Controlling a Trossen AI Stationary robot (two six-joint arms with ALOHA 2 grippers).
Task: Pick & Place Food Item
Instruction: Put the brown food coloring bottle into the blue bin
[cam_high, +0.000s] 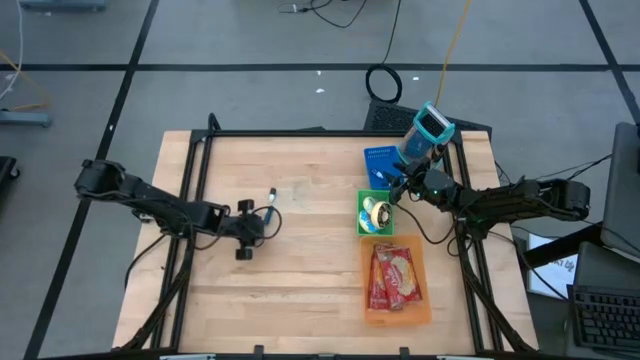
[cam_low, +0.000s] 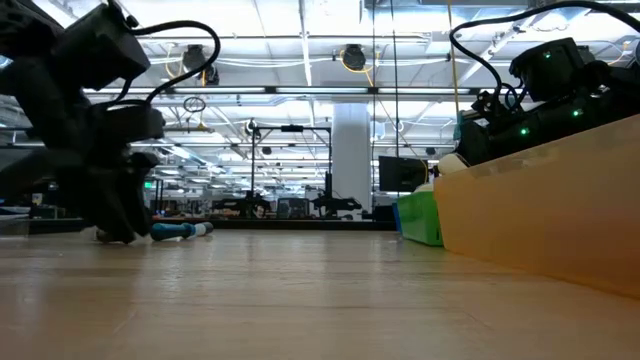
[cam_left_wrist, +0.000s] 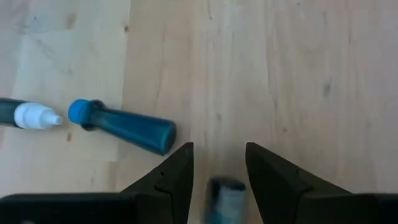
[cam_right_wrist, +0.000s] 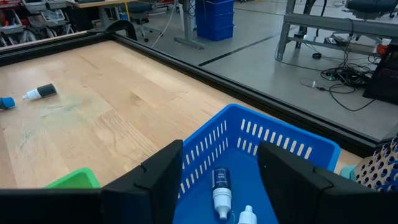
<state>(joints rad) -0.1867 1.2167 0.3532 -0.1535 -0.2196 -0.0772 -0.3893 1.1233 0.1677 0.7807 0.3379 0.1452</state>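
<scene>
Two small bottles lie on their sides on the wooden table left of centre. One is a blue bottle (cam_left_wrist: 124, 127) with a blue cap, the other a dark bottle (cam_left_wrist: 25, 115) with a white tip. My left gripper (cam_left_wrist: 219, 149) stands open, low over the table beside them (cam_high: 250, 235). A blurred dark-blue thing (cam_left_wrist: 227, 196) shows far back between its fingers. My right gripper (cam_right_wrist: 221, 149) is open above the blue basket (cam_right_wrist: 273, 149) at the far right. In the basket lie a dark bottle with a white cap (cam_right_wrist: 221, 186) and another white cap beside it. My left gripper has a blurred dark-blue thing (cam_left_wrist: 227, 196) between its fingers, close to the camera. I cannot tell whether the fingers touch it.
A green basket (cam_high: 362, 225) holding a roll stands near the blue one (cam_high: 380, 160). An orange basket (cam_high: 425, 310) with red packets (cam_high: 395, 275) is at the near right. A black frame runs along the table's edges. Bare wood spans the middle.
</scene>
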